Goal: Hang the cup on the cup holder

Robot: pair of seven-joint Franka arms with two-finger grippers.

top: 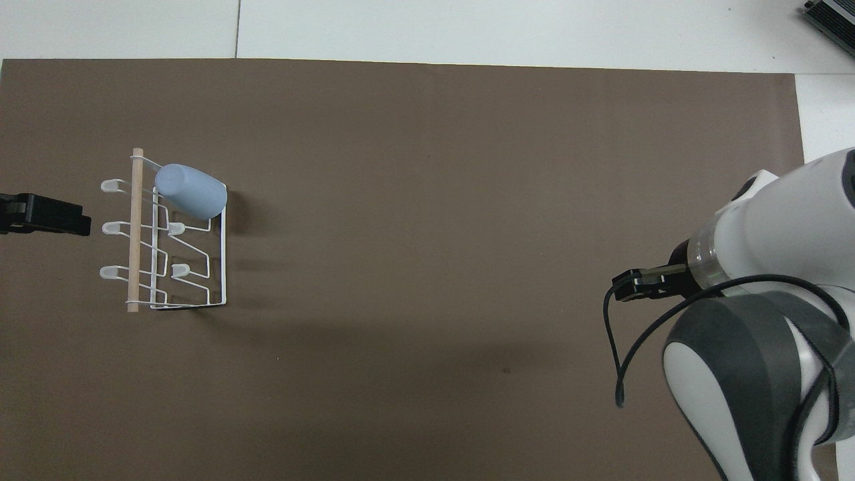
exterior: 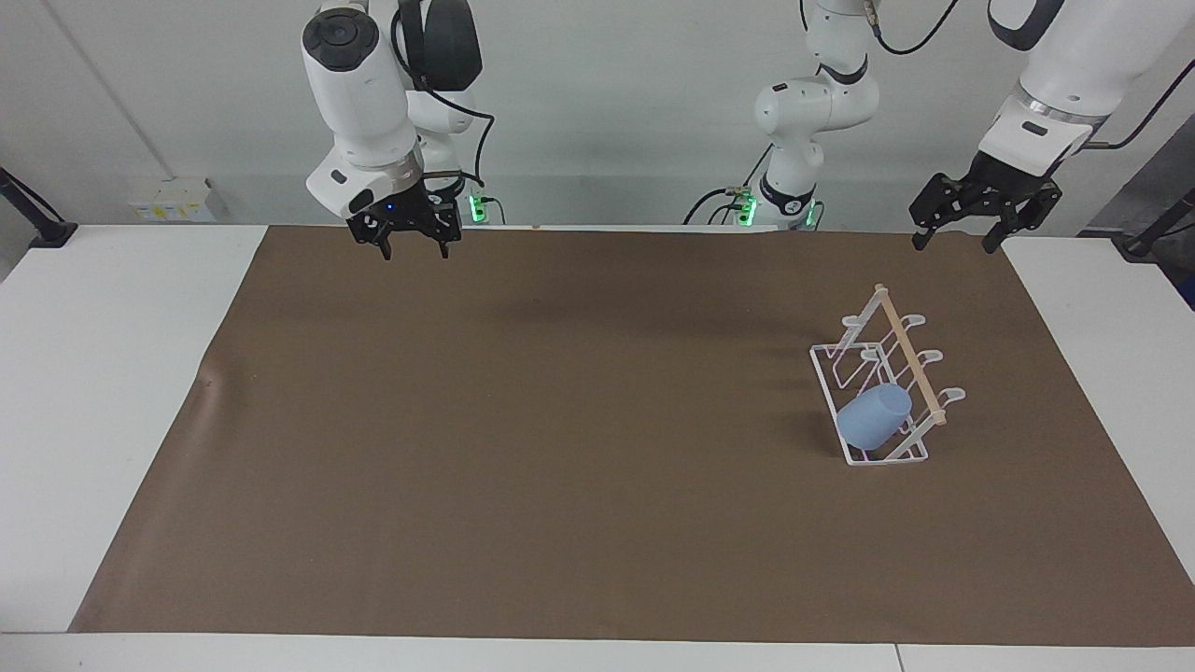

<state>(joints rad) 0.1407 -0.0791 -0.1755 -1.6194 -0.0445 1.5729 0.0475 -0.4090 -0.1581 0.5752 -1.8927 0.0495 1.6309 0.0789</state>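
One cup (exterior: 874, 418) is being carried on the cup holder (exterior: 882, 387), with two grippers being held clear above the mat (exterior: 597, 448).

Right gripper (exterior: 415, 248): being held raised over the mat's right part, fingers parted, nothing gripped; this arm is being kept waiting. Cup holder: being stood on the mat toward the left arm's end. Cup: being borne tilted on the prong farthest from the robots. Left gripper (exterior: 959, 243): being held raised over the mat's left side, jaws spread wide, empty.
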